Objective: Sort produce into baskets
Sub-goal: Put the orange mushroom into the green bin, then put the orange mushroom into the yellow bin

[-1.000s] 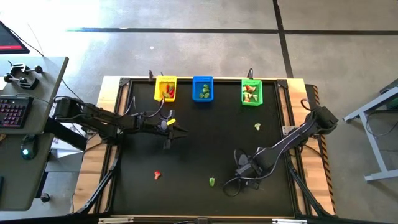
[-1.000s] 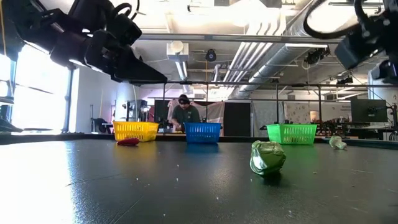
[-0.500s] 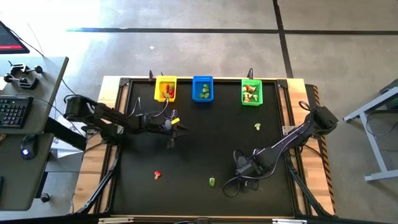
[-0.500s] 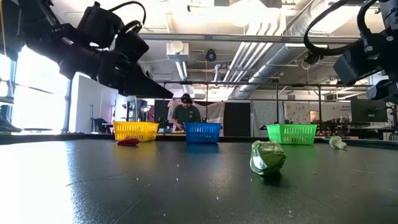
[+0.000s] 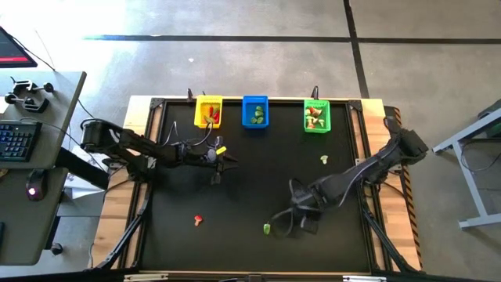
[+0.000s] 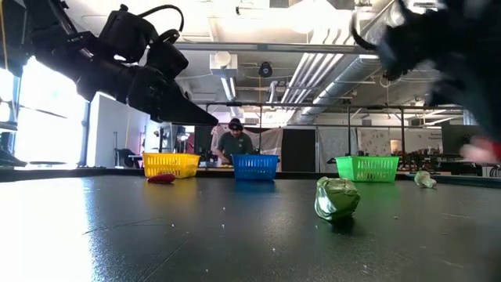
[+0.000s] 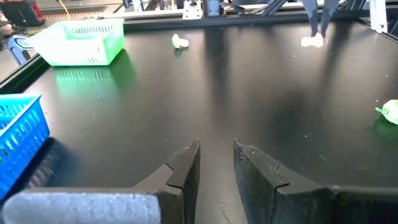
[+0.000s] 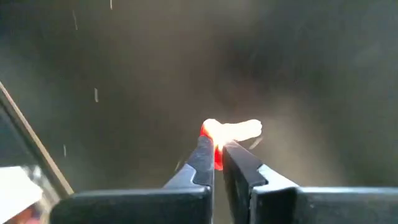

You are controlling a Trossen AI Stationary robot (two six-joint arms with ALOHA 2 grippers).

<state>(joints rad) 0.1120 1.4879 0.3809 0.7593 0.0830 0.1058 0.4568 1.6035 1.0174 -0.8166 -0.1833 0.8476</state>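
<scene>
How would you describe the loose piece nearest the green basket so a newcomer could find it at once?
On the black table, find the green basket at the far edge, on the right arm's side. Just in front of it lies one small pale piece, alone. It is whitish, unlike the dark green piece and the red-capped piece near the front edge.

Yellow basket [image 5: 208, 112], blue basket [image 5: 255, 111] and green basket [image 5: 316, 116] line the far edge; a green piece [image 5: 267, 229] lies near.
</scene>
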